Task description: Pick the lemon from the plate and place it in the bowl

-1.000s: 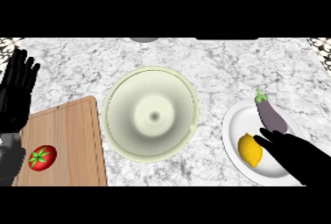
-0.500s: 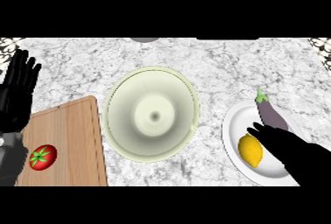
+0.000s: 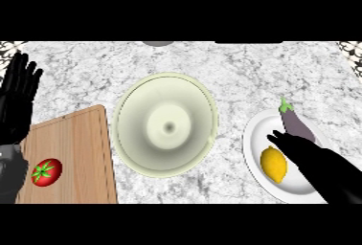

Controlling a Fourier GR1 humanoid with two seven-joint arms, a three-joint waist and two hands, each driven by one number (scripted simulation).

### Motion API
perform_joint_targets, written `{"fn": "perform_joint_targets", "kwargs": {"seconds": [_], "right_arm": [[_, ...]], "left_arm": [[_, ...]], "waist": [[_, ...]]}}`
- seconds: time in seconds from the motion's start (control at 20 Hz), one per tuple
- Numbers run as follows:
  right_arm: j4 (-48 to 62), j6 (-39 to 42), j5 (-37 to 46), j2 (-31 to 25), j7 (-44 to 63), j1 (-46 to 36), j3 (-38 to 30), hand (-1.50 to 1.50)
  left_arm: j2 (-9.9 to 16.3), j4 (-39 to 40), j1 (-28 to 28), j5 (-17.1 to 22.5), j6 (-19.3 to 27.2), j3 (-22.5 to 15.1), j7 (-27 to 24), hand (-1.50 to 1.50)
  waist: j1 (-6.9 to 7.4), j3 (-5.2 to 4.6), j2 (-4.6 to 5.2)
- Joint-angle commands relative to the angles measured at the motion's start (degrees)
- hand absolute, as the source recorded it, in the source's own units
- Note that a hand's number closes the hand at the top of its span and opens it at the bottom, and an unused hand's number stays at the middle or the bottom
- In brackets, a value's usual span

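Head view: the lemon [image 3: 274, 164] lies on the plate [image 3: 256, 143] at right, beside an eggplant [image 3: 297, 125]. Right hand [image 3: 305, 152] hovers over it, fingers spread and holding nothing, likely lining up a grasp; bowl [image 3: 165, 124] waits centre, left hand [image 3: 17, 98] rests open far left

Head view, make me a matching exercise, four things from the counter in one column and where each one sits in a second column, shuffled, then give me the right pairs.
Things
1. lemon
2. tomato
3. bowl
4. left robot hand

Places
A. on the wooden cutting board
B. at the view's left edge, open, fingers up
C. on the white plate, beside the eggplant and next to the right robot hand
D. on the counter's middle, between board and plate

Pairs: 1-C, 2-A, 3-D, 4-B
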Motion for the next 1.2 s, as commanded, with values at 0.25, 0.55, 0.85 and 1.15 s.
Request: {"fn": "perform_joint_targets", "kwargs": {"seconds": [0.25, 0.55, 0.85, 1.15], "right_arm": [[4.3, -0.05, 8.28, 6.87, -8.46, 1.2, 1.16, -1.5], [9.96, 3.85, 11.47, 8.26, -11.97, -1.47, -2.09, -1.5], [14.15, 2.29, 16.65, 11.73, -14.83, -0.87, -1.35, -1.5], [17.12, 1.33, 21.65, 16.02, -14.03, 0.06, -0.64, -1.5]], "left_arm": [[-1.12, 0.19, -2.48, -1.89, -1.24, 1.48, 1.99, 0.0], [-5.27, -2.94, 2.51, -3.99, -0.74, 0.79, -0.46, 0.0], [-1.7, 0.36, -0.51, -2.26, -4.68, 5.34, 1.11, 0.0], [-5.52, -1.55, -1.83, -6.04, -0.9, 2.88, 3.21, 0.0]], "waist": [[-0.09, -0.01, 0.0], [0.11, -0.01, -0.02], [0.17, -0.01, 0.02], [0.0, -0.01, -0.01]]}}
